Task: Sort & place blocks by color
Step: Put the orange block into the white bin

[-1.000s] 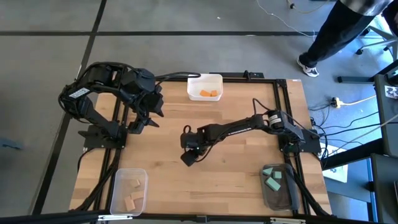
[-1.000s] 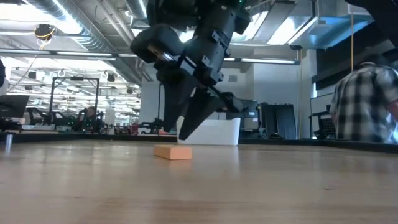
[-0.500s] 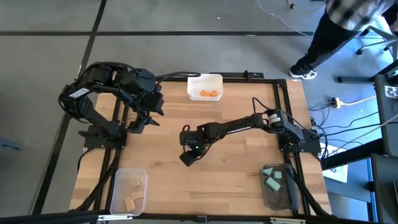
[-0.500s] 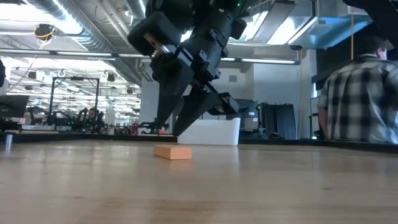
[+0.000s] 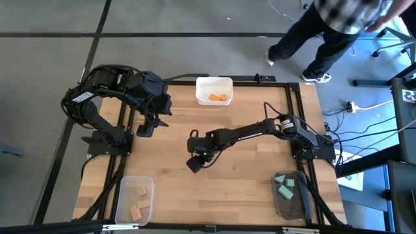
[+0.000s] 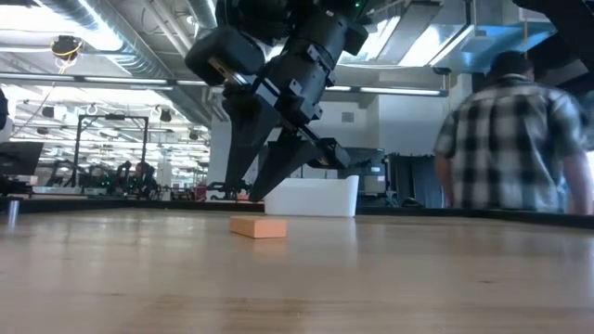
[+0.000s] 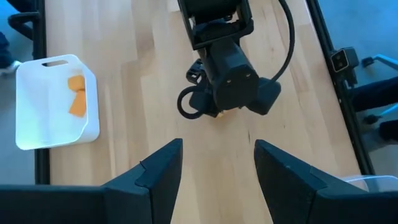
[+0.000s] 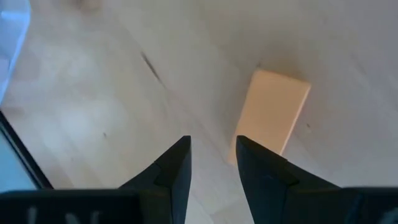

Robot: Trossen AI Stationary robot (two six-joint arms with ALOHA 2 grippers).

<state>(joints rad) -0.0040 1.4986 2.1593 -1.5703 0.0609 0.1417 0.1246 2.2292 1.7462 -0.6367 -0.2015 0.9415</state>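
- Wooden tabletop (image 5: 247,175) fills a black frame, with a workshop room beyond its far edge where a person in a plaid shirt (image 6: 509,139) walks past, well clear of the arms.
- Sorting looks nearly done: orange blocks (image 5: 220,98) lie in the white bin (image 5: 214,83) at the far edge, tan blocks (image 5: 138,207) in the clear bin (image 5: 121,195) at the near left, teal blocks (image 5: 285,187) in the clear bin at the near right (image 5: 278,207).
- One tan bar (image 6: 258,226) is left loose on the bare wood near the table's middle, which is probably why the right arm reaches there.
- Right gripper (image 5: 195,162) hangs just above that bar, arm stretched from its base at the right edge toward the centre, fingers (image 8: 171,168) pointing down at a slant.
- Its fingers stand part open with nothing between them; in the right wrist view the bar (image 8: 273,112) sits just ahead of the tips and to one side, apart from them.
- A descent with a small sideways correction seems needed before the fingers can straddle the bar.
- Left gripper (image 5: 151,121) waits raised at the far left, folded back over its base, fingers (image 7: 158,171) spread and empty, facing the right arm's wrist.
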